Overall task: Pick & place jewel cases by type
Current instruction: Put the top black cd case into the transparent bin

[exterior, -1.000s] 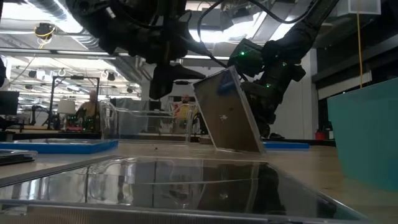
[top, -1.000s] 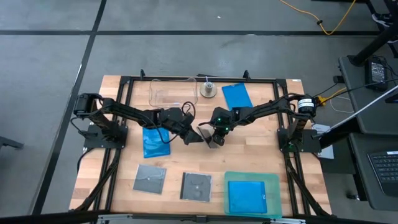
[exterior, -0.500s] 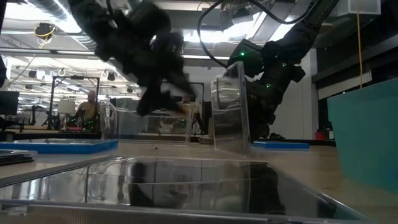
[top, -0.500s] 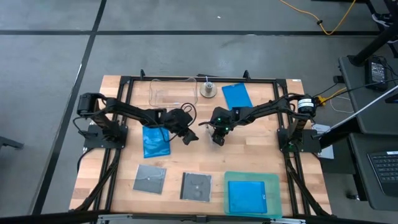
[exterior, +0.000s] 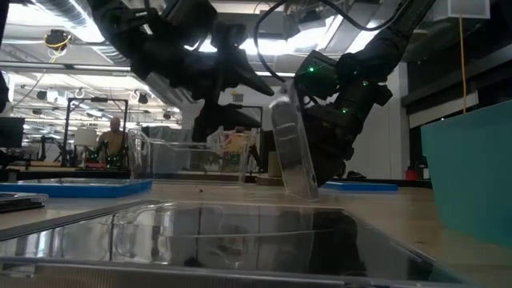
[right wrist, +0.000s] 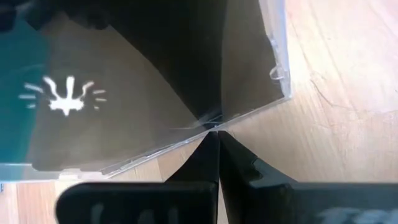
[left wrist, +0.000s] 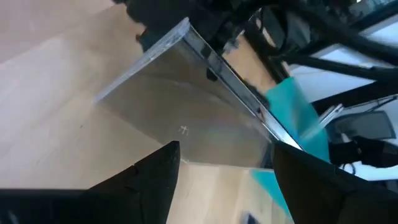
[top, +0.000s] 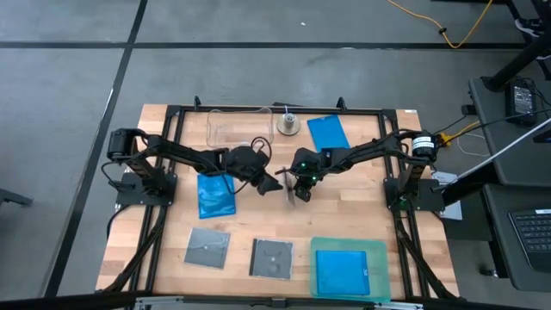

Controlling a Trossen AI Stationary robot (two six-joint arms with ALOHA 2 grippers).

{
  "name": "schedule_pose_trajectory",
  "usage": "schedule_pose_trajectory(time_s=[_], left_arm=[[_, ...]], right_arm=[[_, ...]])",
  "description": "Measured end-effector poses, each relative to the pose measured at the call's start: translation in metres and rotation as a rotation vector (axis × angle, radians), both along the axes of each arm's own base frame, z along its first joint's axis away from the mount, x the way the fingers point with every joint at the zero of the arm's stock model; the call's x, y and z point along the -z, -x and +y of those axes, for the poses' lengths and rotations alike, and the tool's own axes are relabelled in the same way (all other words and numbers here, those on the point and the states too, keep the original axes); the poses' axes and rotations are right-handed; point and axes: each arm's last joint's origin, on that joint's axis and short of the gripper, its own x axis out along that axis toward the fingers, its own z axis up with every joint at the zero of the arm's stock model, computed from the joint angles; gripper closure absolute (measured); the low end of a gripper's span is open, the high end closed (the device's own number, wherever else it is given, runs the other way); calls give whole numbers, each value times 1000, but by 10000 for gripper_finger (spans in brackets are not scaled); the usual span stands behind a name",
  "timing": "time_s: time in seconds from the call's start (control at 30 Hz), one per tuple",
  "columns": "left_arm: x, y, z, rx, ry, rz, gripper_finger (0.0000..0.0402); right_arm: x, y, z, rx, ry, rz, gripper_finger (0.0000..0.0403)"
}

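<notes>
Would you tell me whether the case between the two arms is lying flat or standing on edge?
Standing on edge, slightly tilted. The case rests its lower edge on the table with the right gripper pinching it; the left gripper is open.

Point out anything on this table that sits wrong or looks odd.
One grey case stands on edge in the middle of the table, tilted, instead of lying flat like the other cases. The right claw is shut on its top edge; the left claw is open beside it. Nothing looks spilled or broken.
</notes>
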Motion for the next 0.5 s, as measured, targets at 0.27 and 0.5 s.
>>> schedule_pose_trajectory(time_s=[0.27, 0.5], left_arm=[[0, 0, 0, -5, 30, -1, 157], [-5, -2, 0, -18, 55, -48, 158]], right_arm=[[0, 0, 0, -3, 1, -1, 398], [0, 0, 0, -18, 10, -4, 398]])
